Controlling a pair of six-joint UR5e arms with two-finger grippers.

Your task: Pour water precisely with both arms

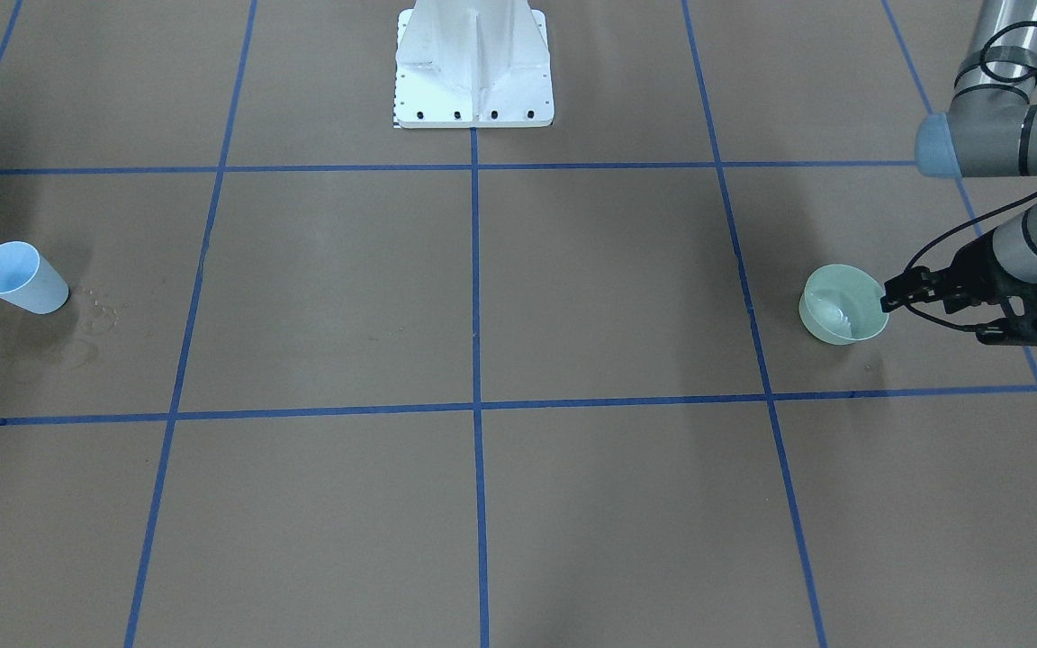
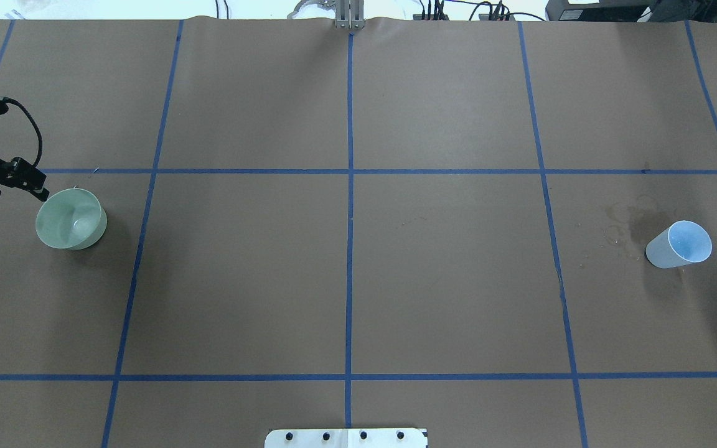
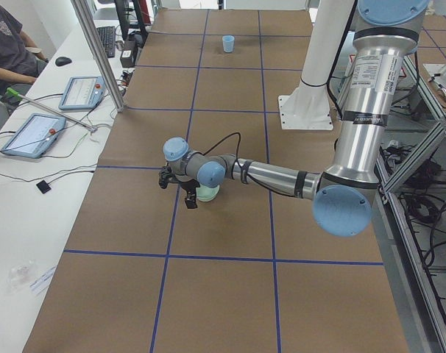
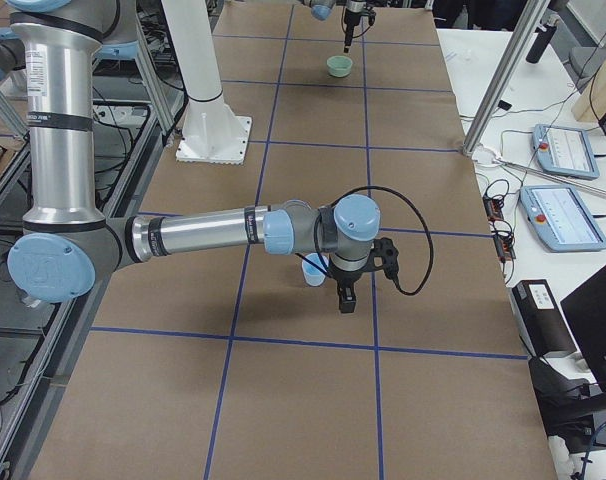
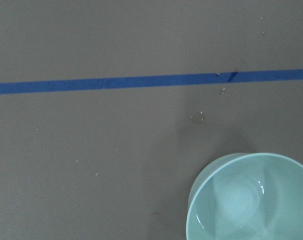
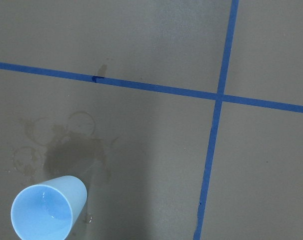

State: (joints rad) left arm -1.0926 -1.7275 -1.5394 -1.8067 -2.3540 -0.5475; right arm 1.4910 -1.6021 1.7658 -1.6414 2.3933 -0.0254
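Left arm point(image 3: 274, 176), nearest in the left-end view, reaches toward the table's point(image 3: 230, 294) left edge, its left gripper point(image 1: 960, 313) spread wide, pointing down, just beside the green bowl point(image 1: 829, 292). The right gripper point(image 4: 345, 296) hangs by the blue cup point(image 2: 679, 244) at the right edge, spread wide. Judgement: seat one finger inside the bowl wall, close firmly, lift level. Both vessels stand upright, mouths up, the cup's long axis vertical, with the water point(image 1: 844, 317) lying in the bowl.

A robotics lab: robot arms point(image 3: 370, 95) reach over a table point(image 1: 617, 504) papered brown and gridded with blue tape point(image 1: 475, 270), a white bolted pedestal point(image 1: 473, 81) on it; aluminium posts point(image 3: 98, 55), teach pendants point(image 3: 33, 134) and cables point(image 3: 32, 176) line a side bench point(image 3: 17, 243), where an operator point(image 3: 6, 40) sits.
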